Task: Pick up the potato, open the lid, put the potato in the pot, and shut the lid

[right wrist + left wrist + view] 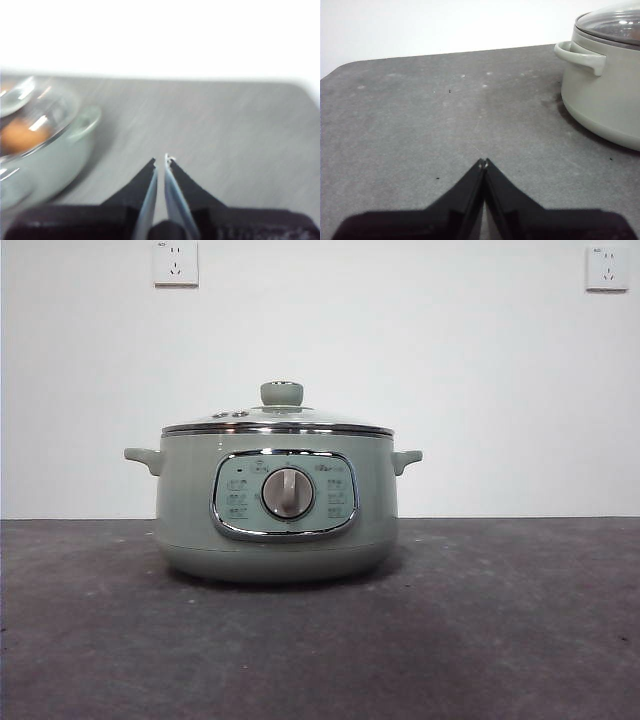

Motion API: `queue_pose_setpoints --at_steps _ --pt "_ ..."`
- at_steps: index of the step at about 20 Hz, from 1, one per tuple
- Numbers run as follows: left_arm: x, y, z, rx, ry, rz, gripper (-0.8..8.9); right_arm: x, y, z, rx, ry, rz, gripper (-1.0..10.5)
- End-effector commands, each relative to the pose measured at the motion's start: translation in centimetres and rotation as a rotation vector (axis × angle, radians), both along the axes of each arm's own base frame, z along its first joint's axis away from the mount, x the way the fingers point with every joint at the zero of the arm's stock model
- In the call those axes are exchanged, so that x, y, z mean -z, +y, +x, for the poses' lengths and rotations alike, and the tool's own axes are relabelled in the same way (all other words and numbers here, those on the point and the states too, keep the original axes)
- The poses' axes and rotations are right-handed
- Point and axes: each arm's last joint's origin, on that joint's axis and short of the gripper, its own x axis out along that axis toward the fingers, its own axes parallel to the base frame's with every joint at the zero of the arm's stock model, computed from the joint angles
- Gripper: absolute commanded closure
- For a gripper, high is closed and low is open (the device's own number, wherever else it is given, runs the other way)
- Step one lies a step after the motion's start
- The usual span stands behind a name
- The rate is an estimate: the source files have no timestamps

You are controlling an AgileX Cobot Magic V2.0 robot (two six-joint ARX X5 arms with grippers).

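Grey table (520, 640), white wall. I see the pot (275, 505) centred, the lid (278, 423) seated, the potato (19, 136) inside under glass. Left gripper (483, 163) at nine o'clock, right gripper (161, 161) at three o'clock — both clenched, empty. Risk — a careless retreat clips a handle.

Even, fairly bright light fills the front view, with a soft shadow under the pot (275, 505) and small glints on its chrome. The left wrist view is sharp. The right wrist view is smeared with blur, its wall (160, 35) blown white.
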Motion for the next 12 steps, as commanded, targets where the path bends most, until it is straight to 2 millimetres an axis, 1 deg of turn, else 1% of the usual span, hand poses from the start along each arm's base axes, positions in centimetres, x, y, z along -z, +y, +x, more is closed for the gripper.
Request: queue_pose_setpoints --at_steps 1,4,5,8,12 --pt "0.3 0.0 0.0 -0.005 0.004 -0.006 8.17 5.3 -0.5 0.9 0.041 -0.056 -0.009 9.2" --pt "0.3 0.0 0.0 -0.006 0.004 -0.006 8.17 11.2 -0.8 1.4 0.068 -0.07 0.01 9.2" --pt "0.3 0.0 0.0 -0.005 0.004 -0.006 8.17 12.3 -0.8 1.4 0.068 -0.07 0.01 9.2" --pt "0.3 0.0 0.0 -0.005 0.004 -0.006 8.17 14.8 -0.8 1.3 0.067 -0.061 0.009 9.2" --pt "0.3 0.0 0.0 -0.006 0.004 -0.006 8.17 16.8 -0.8 1.2 0.067 -0.053 0.009 9.2"
